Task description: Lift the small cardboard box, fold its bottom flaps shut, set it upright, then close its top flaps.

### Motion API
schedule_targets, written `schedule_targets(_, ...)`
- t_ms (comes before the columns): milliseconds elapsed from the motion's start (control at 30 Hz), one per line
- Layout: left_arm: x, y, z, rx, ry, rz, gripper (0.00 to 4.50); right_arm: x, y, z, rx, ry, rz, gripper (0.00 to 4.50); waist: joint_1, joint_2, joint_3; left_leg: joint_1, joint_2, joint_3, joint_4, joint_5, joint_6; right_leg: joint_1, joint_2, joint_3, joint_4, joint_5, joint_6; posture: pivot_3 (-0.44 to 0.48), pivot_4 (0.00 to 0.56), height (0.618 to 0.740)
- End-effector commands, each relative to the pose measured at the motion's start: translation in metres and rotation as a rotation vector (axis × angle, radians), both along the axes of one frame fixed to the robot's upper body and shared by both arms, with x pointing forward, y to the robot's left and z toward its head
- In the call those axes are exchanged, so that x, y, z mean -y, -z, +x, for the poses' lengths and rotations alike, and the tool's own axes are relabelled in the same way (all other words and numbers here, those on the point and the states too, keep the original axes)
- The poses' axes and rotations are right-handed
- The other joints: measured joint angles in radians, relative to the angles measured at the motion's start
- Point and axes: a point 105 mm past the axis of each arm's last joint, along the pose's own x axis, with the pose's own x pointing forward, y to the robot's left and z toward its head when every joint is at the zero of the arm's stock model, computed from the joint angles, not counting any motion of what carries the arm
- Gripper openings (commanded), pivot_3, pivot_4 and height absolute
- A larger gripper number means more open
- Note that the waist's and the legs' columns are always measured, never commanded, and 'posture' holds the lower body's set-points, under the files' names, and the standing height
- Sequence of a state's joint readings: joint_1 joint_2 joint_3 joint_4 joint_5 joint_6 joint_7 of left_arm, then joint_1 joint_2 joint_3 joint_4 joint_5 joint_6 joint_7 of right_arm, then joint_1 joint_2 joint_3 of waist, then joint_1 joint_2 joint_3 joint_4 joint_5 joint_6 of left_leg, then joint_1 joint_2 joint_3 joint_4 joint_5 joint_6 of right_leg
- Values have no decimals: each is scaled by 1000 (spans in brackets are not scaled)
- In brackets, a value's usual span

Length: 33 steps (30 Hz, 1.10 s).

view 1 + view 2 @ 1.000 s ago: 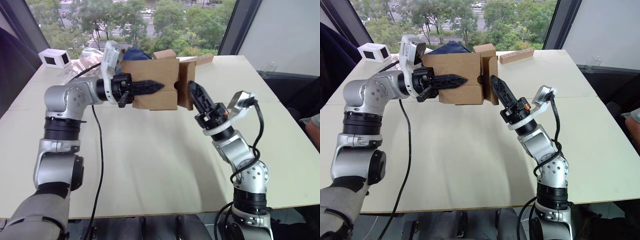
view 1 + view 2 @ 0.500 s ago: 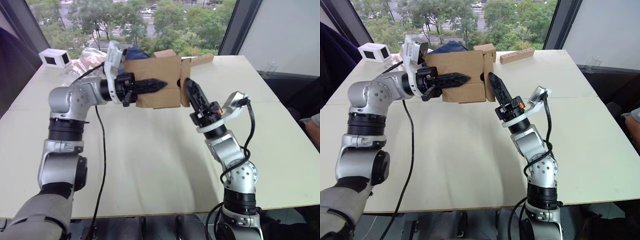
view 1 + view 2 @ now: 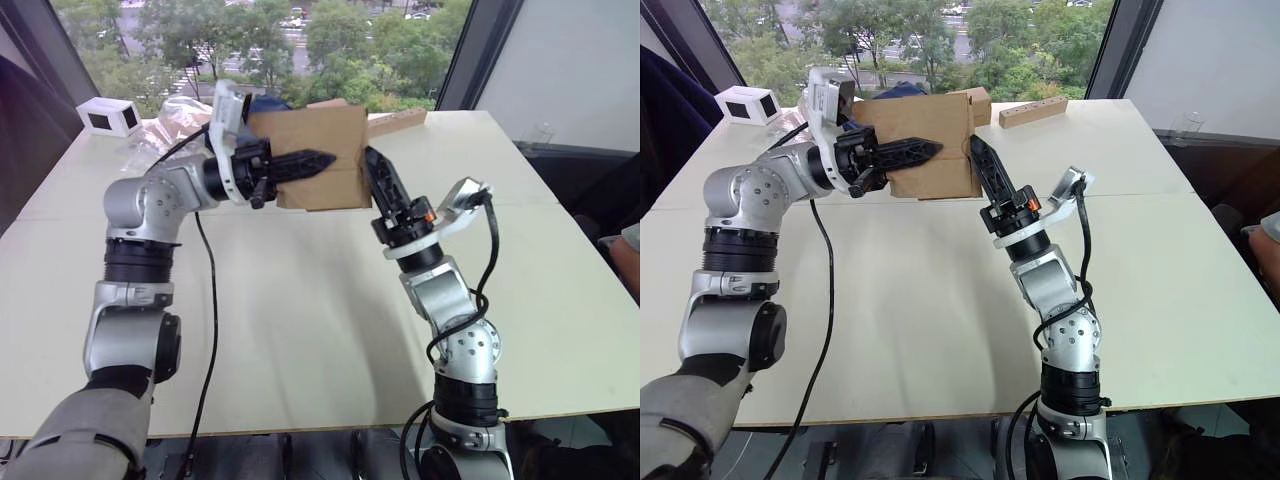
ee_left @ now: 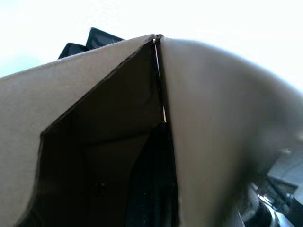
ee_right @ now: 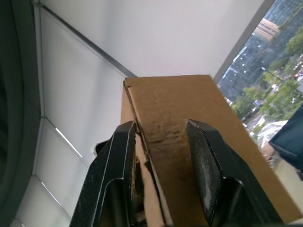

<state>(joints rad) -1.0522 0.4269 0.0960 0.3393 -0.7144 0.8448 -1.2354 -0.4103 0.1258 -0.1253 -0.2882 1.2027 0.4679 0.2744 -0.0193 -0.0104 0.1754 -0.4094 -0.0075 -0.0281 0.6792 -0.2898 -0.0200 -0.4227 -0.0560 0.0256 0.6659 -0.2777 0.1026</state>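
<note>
We found the small cardboard box (image 3: pixel 318 157) held above the table (image 3: pixel 300 300), left tool (image 3: pixel 318 160) apparently clamped on its wall, right tool (image 3: pixel 374 168) spread against its right flap.

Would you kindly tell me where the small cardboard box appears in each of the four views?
Left eye view: small cardboard box, upper centre, held above the table.
Right eye view: upper centre, left of the wooden block.
Left wrist view: its open inside spans the picture.
Right wrist view: a wall edge between the right tool's fingers.
Shared landmark: the right tool at the box's side.
</note>
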Motion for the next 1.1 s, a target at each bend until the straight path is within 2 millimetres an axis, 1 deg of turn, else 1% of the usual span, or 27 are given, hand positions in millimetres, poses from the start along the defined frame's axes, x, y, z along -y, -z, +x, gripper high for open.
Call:
schedule_targets(33,1,-7,-3,29,7,-32,0,-15,-15,-8,46,-31,20,1674,0,0,0,0,0,0,0,0,0,0,0,0,0,0,0,0,150,740)
schedule_targets(100,2,-7,-3,27,10,-30,0,-16,-16,-7,42,-20,32,1674,0,0,0,0,0,0,0,0,0,0,0,0,0,0,0,0,150,740)
schedule_targets(233,1,-7,-3,27,7,-30,0,-21,-17,-10,52,-41,25,1674,-1,0,0,0,0,0,0,0,0,0,0,0,0,0,0,0,150,740)
schedule_targets(333,0,-7,-1,27,0,-27,0,-19,-13,-12,57,-41,-14,1674,-1,0,0,0,0,0,0,0,0,0,0,0,0,0,0,0,150,740)
schedule_targets(467,-3,-8,-2,30,-2,-22,0,-7,-8,-14,58,-15,-43,1674,1,0,0,0,0,0,0,0,0,0,0,0,0,0,0,0,150,740)
schedule_targets(567,-6,-7,-4,29,2,-10,0,9,-6,-17,65,12,-60,1674,0,0,0,0,0,0,0,0,0,0,0,0,0,0,0,0,150,740)
schedule_targets(633,-7,-6,-5,27,3,-5,0,16,-7,-18,67,26,-56,1674,0,0,0,0,0,0,0,0,0,0,0,0,0,0,0,0,150,740)
schedule_targets(667,-7,-5,-5,26,3,-3,0,18,-7,-18,67,31,-55,1177,0,0,0,0,0,0,0,0,0,0,0,0,0,0,0,0,150,740)
schedule_targets(700,-7,-5,-4,25,2,-3,0,20,-7,-19,67,33,-51,1074,0,0,0,0,0,0,0,0,0,0,0,0,0,0,0,0,150,740)
schedule_targets(733,-7,-5,-4,25,2,-2,0,21,-7,-20,67,35,-46,749,0,0,0,0,0,0,0,0,0,0,0,0,0,0,0,0,150,740)
schedule_targets(767,-7,-5,-4,24,2,-2,0,21,-7,-21,67,34,-45,273,0,0,0,0,0,0,0,0,0,0,0,0,0,0,0,0,150,740)
schedule_targets(800,-7,-5,-4,24,4,-1,0,22,-7,-21,67,35,-46,54,0,0,0,0,0,0,0,0,0,0,0,0,0,0,0,0,150,740)
schedule_targets(933,-7,-4,-5,22,8,5,0,25,-5,-22,63,42,-63,54,0,0,0,0,0,0,0,0,0,0,0,0,0,0,0,0,150,740)
schedule_targets(1033,-8,-4,-7,21,14,10,0,32,-2,-16,46,83,-92,54,1,0,0,0,0,0,0,0,0,0,0,0,0,0,0,0,150,740)
schedule_targets(1100,-8,-3,-8,21,20,16,0,32,1,-13,46,91,-136,54,1,0,0,0,0,0,0,0,0,0,0,0,0,0,0,0,150,740)
